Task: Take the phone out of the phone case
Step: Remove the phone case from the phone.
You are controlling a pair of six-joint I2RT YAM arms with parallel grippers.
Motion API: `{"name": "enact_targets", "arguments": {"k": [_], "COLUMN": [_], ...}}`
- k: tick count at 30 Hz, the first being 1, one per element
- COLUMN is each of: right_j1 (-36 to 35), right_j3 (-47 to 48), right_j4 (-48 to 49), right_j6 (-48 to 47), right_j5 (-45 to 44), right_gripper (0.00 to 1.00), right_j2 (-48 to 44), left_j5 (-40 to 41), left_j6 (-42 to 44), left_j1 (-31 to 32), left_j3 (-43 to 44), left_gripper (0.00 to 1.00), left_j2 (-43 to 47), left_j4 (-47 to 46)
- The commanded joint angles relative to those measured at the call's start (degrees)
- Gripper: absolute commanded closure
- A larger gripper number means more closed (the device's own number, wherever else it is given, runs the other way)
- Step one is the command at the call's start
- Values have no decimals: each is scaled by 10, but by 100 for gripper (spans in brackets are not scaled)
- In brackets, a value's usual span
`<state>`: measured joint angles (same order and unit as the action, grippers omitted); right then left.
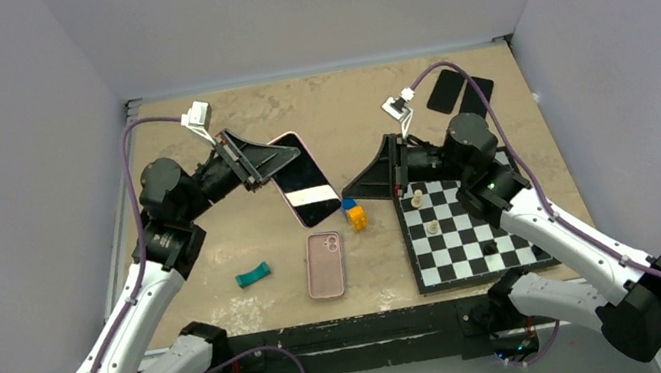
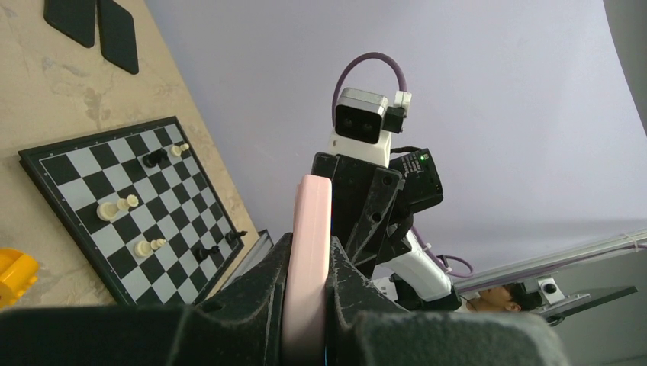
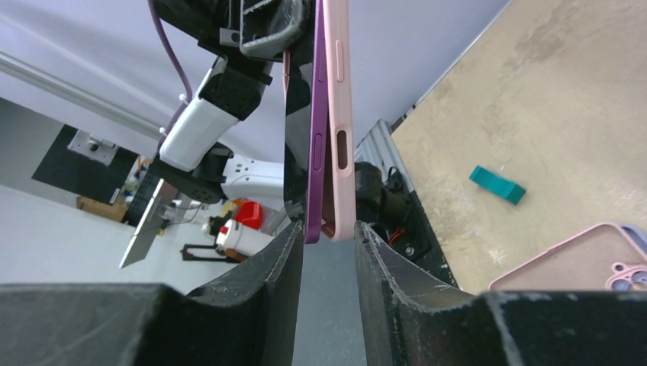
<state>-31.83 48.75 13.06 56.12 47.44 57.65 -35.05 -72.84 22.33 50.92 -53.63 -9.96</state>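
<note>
My left gripper (image 1: 259,166) is shut on the edge of a phone in a pink case (image 1: 303,179) and holds it tilted above the table. In the left wrist view the pink case (image 2: 309,229) is pinched between the jaws of my left gripper (image 2: 306,268). My right gripper (image 1: 359,188) is open at the phone's other end. In the right wrist view the purple phone edge (image 3: 315,145) has parted from the pink case (image 3: 340,130) at that end, and the end hangs just between the tips of my right gripper (image 3: 328,238).
An empty pink case (image 1: 324,265) lies on the table near the front, with a teal piece (image 1: 253,275) to its left. Blue and orange cubes (image 1: 353,213) sit beside a chessboard (image 1: 474,242) with several pieces. Two black slabs (image 1: 458,90) lie at the back right.
</note>
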Motion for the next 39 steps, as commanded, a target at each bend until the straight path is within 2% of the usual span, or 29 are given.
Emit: {"name": "enact_targets", "arguments": {"k": [1, 6, 18, 26, 31, 34, 36, 37, 39], "right_j1": [-14, -24, -67, -84, -85, -85, -85, -84, -79], "right_j3": [24, 23, 36, 42, 43, 43, 40, 38, 31], "right_j4": [34, 50, 112, 150, 193, 270, 327, 355, 385], "right_j6": [9, 17, 48, 72, 99, 150, 187, 202, 230], "right_j5": [0, 2, -1, -10, -30, -23, -8, -1, 9], "right_gripper": [65, 65, 73, 71, 69, 76, 90, 97, 100], "right_j2": [2, 11, 47, 69, 100, 130, 146, 147, 143], "left_j5": [0, -1, -3, 25, 18, 14, 0, -8, -25], "left_j6": [-8, -9, -3, 33, 17, 27, 40, 51, 62], "left_j1": [3, 3, 9, 21, 44, 54, 52, 49, 40], "left_j3": [21, 19, 27, 35, 36, 37, 36, 35, 22], "left_gripper": [100, 100, 100, 100, 100, 100, 100, 88, 63], "left_j2": [4, 3, -7, 2, -9, -10, -7, -6, 1], "left_j4": [-43, -44, -43, 6, -23, -18, -4, 3, -6]}}
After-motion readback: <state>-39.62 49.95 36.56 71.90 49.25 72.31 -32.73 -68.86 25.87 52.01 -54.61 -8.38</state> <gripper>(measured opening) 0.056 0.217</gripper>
